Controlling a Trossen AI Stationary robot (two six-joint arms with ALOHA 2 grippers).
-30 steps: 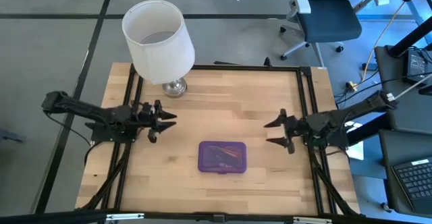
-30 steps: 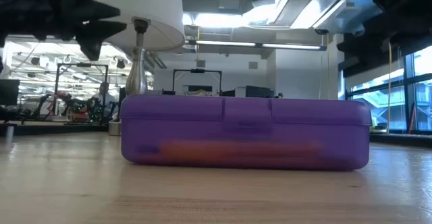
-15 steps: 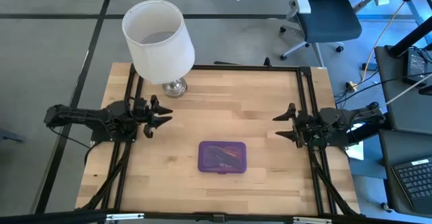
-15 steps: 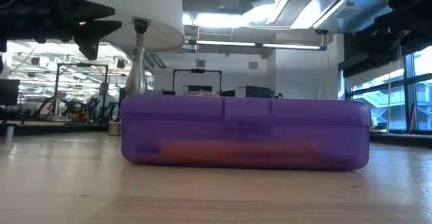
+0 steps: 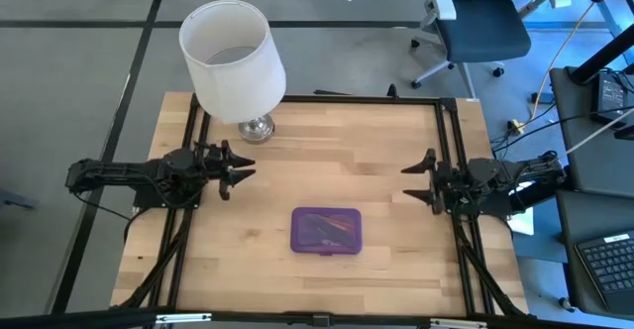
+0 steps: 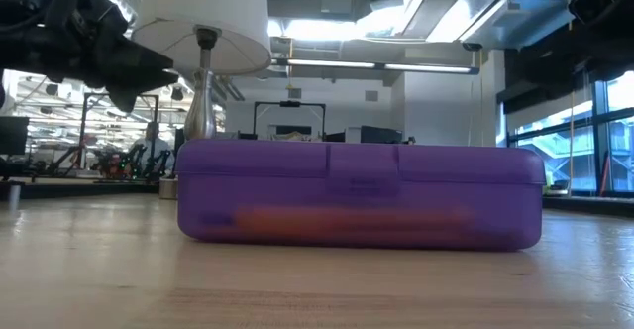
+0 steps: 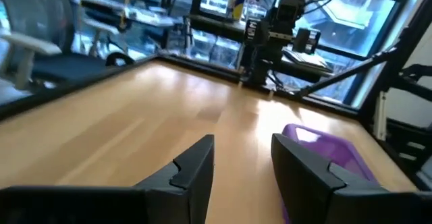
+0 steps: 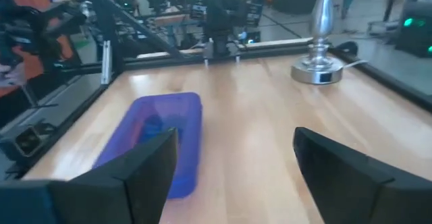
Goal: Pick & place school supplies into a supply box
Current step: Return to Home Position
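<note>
The translucent purple supply box (image 5: pixel 326 230) lies flat on the table with its lid down; orange and dark supplies show through its wall (image 6: pixel 347 220). It also shows in the left wrist view (image 7: pixel 324 150) and the right wrist view (image 8: pixel 158 136). My left gripper (image 5: pixel 244 167) hangs open above the table's left side, apart from the box. My right gripper (image 5: pixel 416 180) hangs open above the table's right side, also apart from the box. No loose supplies show outside the box.
A lamp with a white shade (image 5: pixel 232 59) stands on its metal foot (image 5: pixel 256 127) at the far left of the table. A black frame (image 5: pixel 451 151) runs along the table's sides. Bare wood lies around the box.
The right arm has drawn back from the table's middle toward the right edge, and the left has come down a little. The right gripper has moved most. The box has stayed where it was.
</note>
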